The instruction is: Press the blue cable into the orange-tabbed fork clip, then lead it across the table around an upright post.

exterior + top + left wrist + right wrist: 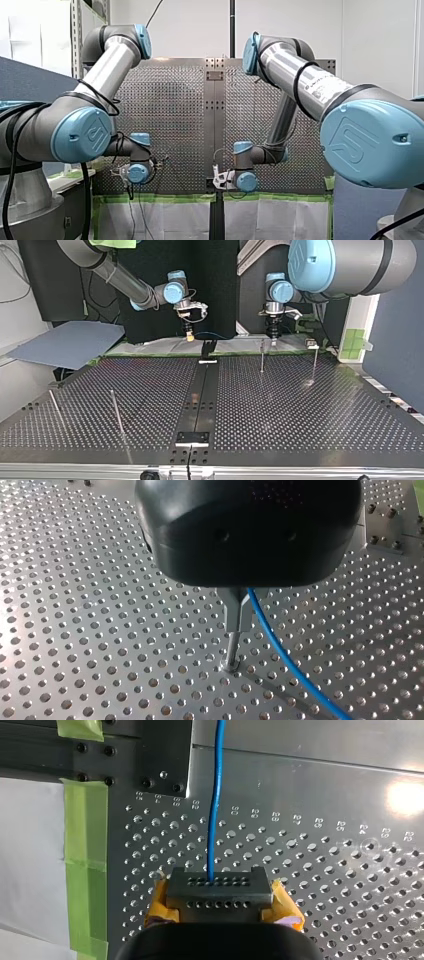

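Stretching above the perforated table [300, 410], the blue cable [216, 795] is probably light, limp and slick, best pinched close to where it must seat. My right gripper [215, 892] is clenched on it near the table's edge. My left gripper [238, 622] hangs over an upright post [231, 655], the cable just beside it; I cannot tell its grip.

left arm [107, 65], right arm [310, 85], perforated table [175, 115]
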Tool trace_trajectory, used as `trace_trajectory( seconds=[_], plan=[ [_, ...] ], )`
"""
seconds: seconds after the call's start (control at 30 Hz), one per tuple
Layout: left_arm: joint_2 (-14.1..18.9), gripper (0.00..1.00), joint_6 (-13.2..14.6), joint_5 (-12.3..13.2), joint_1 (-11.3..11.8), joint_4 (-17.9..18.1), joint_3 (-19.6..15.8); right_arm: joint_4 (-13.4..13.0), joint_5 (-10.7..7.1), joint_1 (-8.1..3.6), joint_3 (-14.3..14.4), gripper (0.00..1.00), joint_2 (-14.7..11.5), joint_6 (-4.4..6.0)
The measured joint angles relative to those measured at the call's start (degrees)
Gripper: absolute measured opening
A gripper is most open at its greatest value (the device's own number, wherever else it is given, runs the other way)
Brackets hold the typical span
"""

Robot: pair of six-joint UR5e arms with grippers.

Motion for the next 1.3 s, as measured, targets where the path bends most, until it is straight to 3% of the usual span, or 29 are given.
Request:
trace_trajectory(
  seconds=[0.57, 1.3],
  plan=[
    [-0.02, 0.00, -0.58, 2.79, 0.46, -0.42, 0.76, 0.35, 0.14, -0.95, -0.62, 0.00, 2.40, 0.30],
    [-0.16, 0.00, -2.95, 3.77, 2.25, -4.42, 4.53, 0.41, 0.34, -2.45, -1.68, 0.00, 2.89, 0.76]
  ],
)
